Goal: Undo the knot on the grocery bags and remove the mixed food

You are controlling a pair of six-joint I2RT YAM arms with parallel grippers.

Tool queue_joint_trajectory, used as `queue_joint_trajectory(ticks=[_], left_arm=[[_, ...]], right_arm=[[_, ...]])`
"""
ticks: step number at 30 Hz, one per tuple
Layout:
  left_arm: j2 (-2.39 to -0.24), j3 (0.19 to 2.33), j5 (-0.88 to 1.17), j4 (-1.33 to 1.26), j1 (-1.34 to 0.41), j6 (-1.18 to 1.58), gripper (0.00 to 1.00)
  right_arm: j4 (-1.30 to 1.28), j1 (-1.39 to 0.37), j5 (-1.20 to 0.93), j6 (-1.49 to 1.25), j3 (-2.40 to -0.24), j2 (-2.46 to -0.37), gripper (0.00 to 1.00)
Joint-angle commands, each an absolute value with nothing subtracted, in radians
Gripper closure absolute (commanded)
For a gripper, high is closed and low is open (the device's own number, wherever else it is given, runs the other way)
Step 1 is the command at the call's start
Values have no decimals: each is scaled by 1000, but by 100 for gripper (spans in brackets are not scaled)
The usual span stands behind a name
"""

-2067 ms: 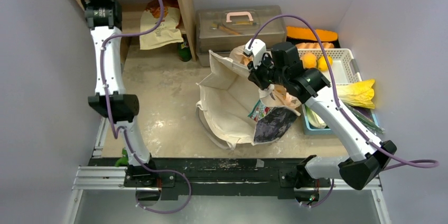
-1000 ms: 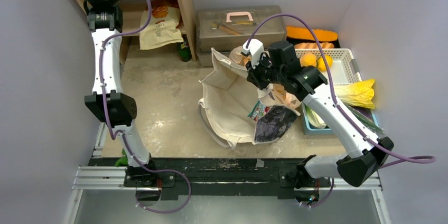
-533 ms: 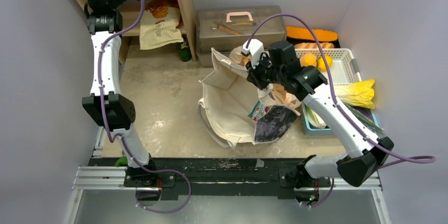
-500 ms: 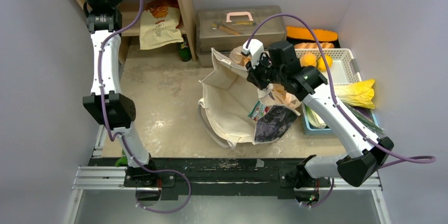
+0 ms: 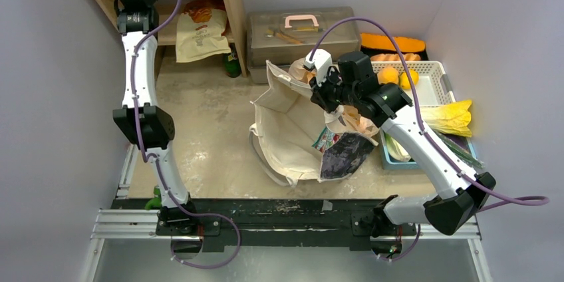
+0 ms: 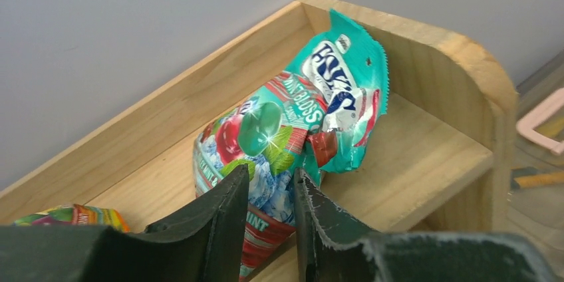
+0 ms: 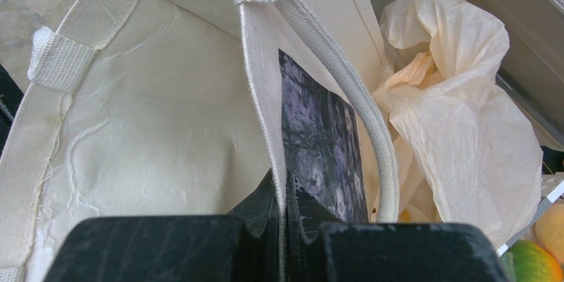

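Note:
The thin pale-orange grocery bag lies crumpled behind the wall of a cream canvas tote; a twisted peach strand may be its knot. It shows in the top view under my right arm. My right gripper is shut on the tote's rim, holding it up. My left gripper is far off on the wooden shelf, jaws slightly apart over a teal-red mint packet lying there. Mixed food sits at the right: orange fruits, a yellow-green cabbage, long orange vegetables.
A white basket and a blue tray hold the produce. A grey toolbox with a pink handle stands behind the tote. The wooden shelf holds a paper bag, with a green bottle beside it.
My left arm has lowered and turned its gripper at the top shelf. My right gripper has kept hold of the tote's rim, hardly moving.

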State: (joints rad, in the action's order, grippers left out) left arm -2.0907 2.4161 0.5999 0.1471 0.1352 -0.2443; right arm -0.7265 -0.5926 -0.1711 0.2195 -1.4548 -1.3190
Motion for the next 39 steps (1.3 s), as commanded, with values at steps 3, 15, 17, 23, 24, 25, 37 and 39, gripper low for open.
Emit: queue_joint_trajectory(ticks=[3, 15, 17, 23, 24, 25, 37, 39], left_arm=[[-2136, 2502, 428, 136, 146, -222, 65], [-1502, 1914, 898, 68, 116, -88, 28], [-1337, 1684, 987, 49, 94, -163, 28], [-941, 1175, 1139, 398, -91, -578, 30], [-887, 1125, 1156, 445, -131, -609, 30], [-844, 1083, 1150, 493, -174, -628, 31], [-774, 829, 724, 712, -614, -843, 46], [-775, 845, 667, 649, -616, -739, 47]], right_arm=[[-712, -589, -164, 209, -1491, -1314, 100], [-611, -588, -264, 325, -1395, -1231, 100], [-583, -589, -311, 387, -1382, -1221, 100], [-545, -598, -472, 514, -1421, -1271, 100], [-534, -603, -494, 539, -1426, -1279, 100], [-524, -610, -508, 554, -1434, -1289, 100], [-492, -727, -458, 576, -1408, -1265, 100], [-466, -746, -387, 517, -1390, -1247, 100]])
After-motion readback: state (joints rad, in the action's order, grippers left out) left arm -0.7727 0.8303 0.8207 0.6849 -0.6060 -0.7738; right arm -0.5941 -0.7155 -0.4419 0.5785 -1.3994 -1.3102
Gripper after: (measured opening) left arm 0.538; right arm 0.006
